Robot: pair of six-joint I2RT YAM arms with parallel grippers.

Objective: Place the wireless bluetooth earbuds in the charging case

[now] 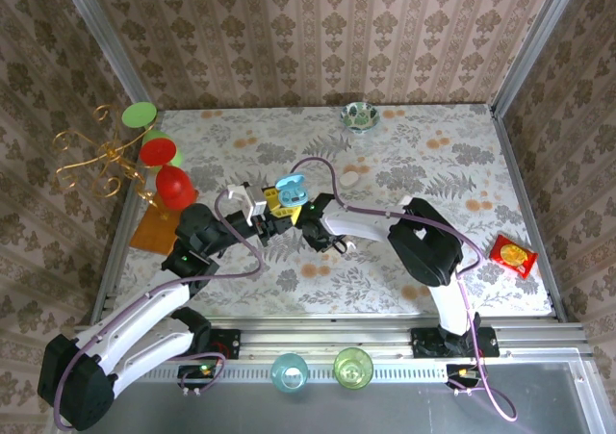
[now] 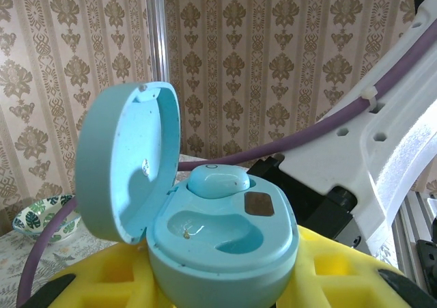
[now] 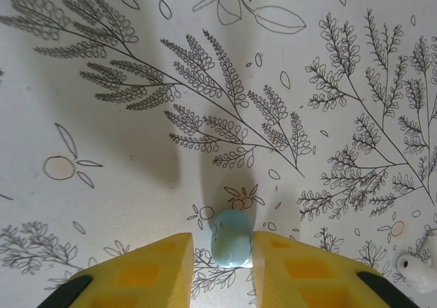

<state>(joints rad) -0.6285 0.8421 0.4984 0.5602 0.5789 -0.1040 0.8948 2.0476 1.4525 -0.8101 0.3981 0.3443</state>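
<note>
My left gripper (image 1: 279, 201) is shut on the pale-blue charging case (image 2: 225, 243), held above the table between yellow fingers (image 2: 102, 281). The case lid (image 2: 126, 161) stands open. One pale-blue earbud (image 2: 218, 180) sits in the far slot; the near slot (image 2: 212, 229) is empty. The case (image 1: 289, 188) is at mid-table in the top view. My right gripper (image 3: 222, 240) is down at the tablecloth with a second pale-blue earbud (image 3: 231, 237) between its fingers. That bud touches the right finger, and a narrow gap is left at the left finger. A white earbud (image 3: 416, 272) lies to the right.
A glass bowl (image 1: 359, 115) stands at the back edge and a small white oval thing (image 1: 348, 177) lies behind the grippers. A red packet (image 1: 513, 255) is at the right edge. A gold stand with coloured discs (image 1: 115, 160) is at the left. Two cups (image 1: 289, 370) (image 1: 353, 368) sit at the near rail.
</note>
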